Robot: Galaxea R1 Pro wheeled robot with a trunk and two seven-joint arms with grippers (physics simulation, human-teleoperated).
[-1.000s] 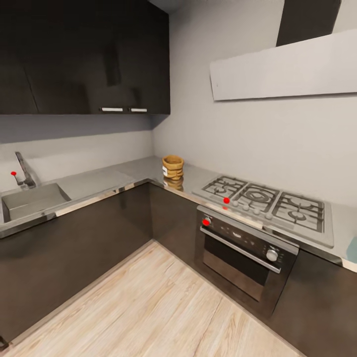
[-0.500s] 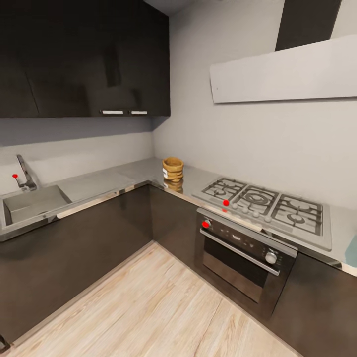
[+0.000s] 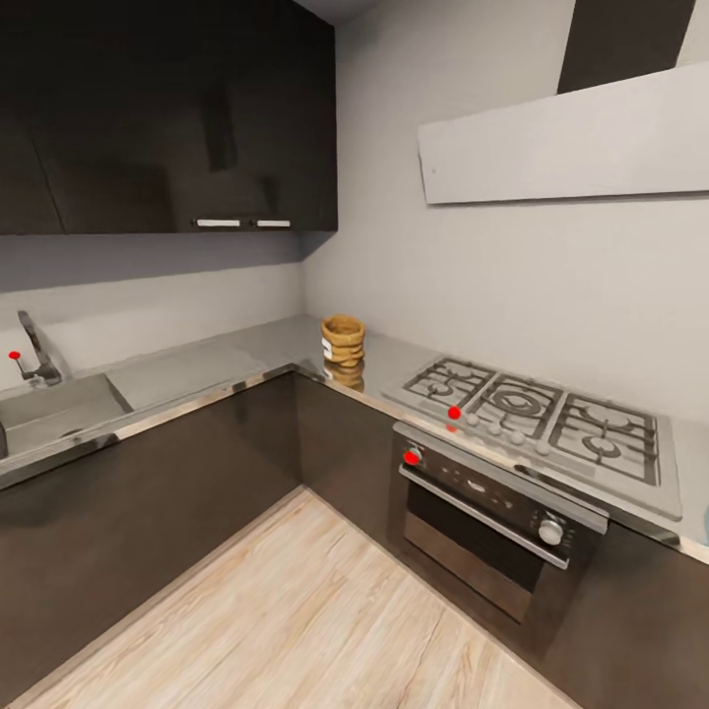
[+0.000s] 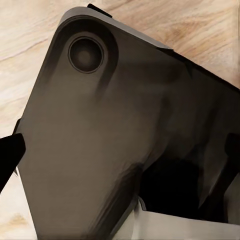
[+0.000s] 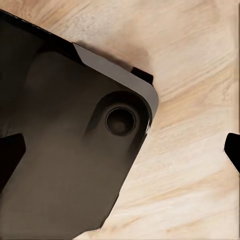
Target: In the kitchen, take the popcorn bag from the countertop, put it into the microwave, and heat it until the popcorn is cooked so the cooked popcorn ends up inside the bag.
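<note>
One popcorn bag (image 3: 343, 339) stands upright on the countertop (image 3: 197, 366) in the inside corner of the kitchen, its rolled rim open at the top, well apart from the gas hob (image 3: 540, 413) and the built-in oven (image 3: 489, 517) to its right and from the sink (image 3: 54, 411) to its left. What the sack holds is too small to tell. Both wrist views look down over the robot's dark base (image 4: 100, 145) at the wooden floor (image 3: 295, 620), with black fingertips (image 5: 10, 155) at the edges, spread wide and holding nothing. Neither arm is clearly nearer; I'd judge the robot must drive closer before any reach.
</note>
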